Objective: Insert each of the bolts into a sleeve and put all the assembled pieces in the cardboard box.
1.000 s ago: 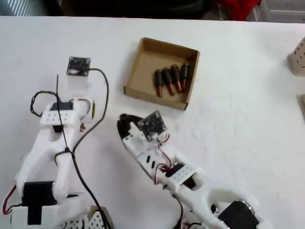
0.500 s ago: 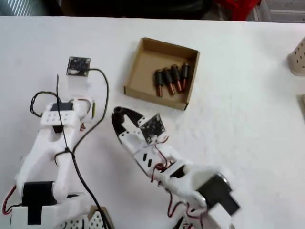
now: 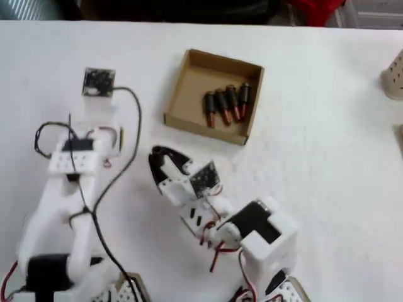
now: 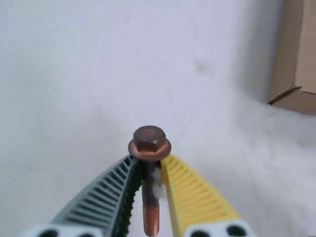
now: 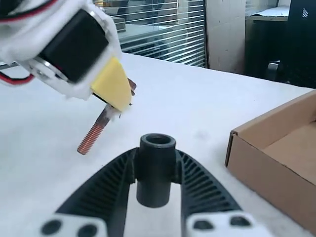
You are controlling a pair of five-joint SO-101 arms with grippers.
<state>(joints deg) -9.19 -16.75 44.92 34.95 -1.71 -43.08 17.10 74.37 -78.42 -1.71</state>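
My left arm [image 3: 74, 157] advances away from its base and slightly outward, carrying the left gripper [image 4: 150, 163] and its bolt [image 4: 149, 142] with it. My right arm [image 3: 252, 233] folds back at the elbow. The right gripper [image 3: 162, 161], with its sleeve [image 5: 156, 168], shifts slightly toward the left arm.

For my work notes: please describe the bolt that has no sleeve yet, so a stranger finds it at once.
Find the cardboard box on the white table. Beside it, the left gripper is shut on a copper bolt. Unlike the four pieces in the box, its thread is bare, without a black sleeve.
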